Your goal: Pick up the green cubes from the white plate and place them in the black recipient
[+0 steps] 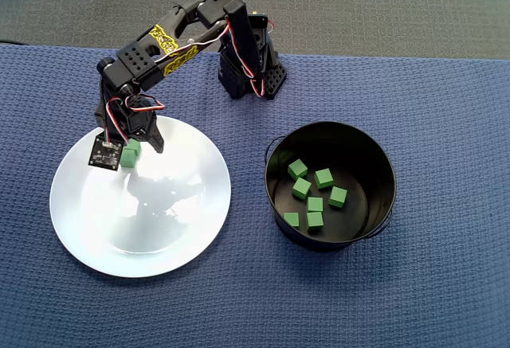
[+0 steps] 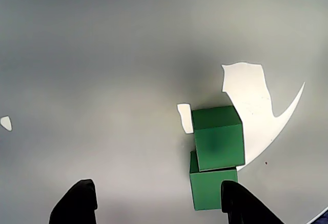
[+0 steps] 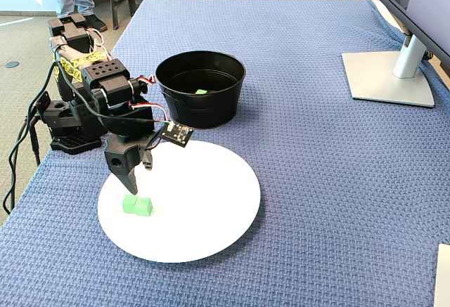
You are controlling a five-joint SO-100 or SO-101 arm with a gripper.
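Two green cubes (image 2: 218,137) lie touching each other on the white plate (image 2: 102,80), near its upper-left rim in the overhead view (image 1: 130,154). My gripper (image 2: 159,206) hovers just above them, open and empty. The cubes sit off to the right of the gap, and the nearer cube (image 2: 207,189) is beside my right fingertip (image 2: 241,206). In the fixed view the gripper (image 3: 135,175) points down over the pair (image 3: 137,206). The black recipient (image 1: 389,174) stands to the right of the plate (image 1: 159,228) and holds several green cubes (image 1: 316,203).
A blue woven cloth (image 1: 446,284) covers the table. The arm's base (image 1: 251,73) sits at the back edge between the plate and the recipient. A monitor stand (image 3: 389,75) occupies the far right in the fixed view, and the table's edge runs close to the plate's left side.
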